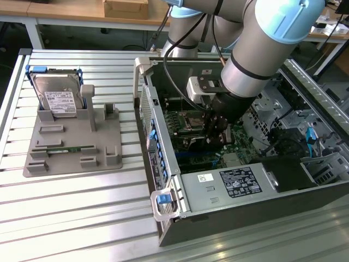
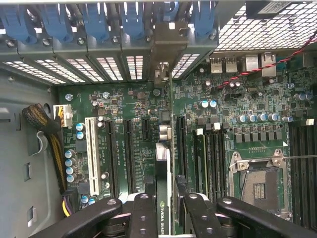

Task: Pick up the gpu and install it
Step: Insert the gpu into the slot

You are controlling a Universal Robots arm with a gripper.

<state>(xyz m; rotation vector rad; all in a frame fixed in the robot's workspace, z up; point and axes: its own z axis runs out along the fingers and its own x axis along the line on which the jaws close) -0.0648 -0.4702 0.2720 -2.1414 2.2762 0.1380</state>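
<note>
In the wrist view, the gpu [image 2: 164, 163] is a slim black card seen edge-on, standing over the green motherboard [image 2: 129, 109] along one of its black expansion slots. Its metal bracket [image 2: 166, 47] reaches the slotted rear wall of the case. My gripper [image 2: 166, 218] is shut on the card, with one black finger [image 2: 142, 213] on each side of it. From the exterior view, the gripper [image 1: 218, 130] reaches down inside the open computer case [image 1: 163, 164], low over the motherboard. The card is mostly hidden under it there.
A silver hard drive [image 1: 57, 95] stands in a grey fixture [image 1: 71, 158] on the slatted table, with a thin green memory stick [image 1: 65, 148] lying in it. Inside the case are the power supply [image 1: 234, 183], CPU socket [image 2: 260, 186], blue slot latches [image 2: 99, 25] and a cable bundle [image 2: 44, 129].
</note>
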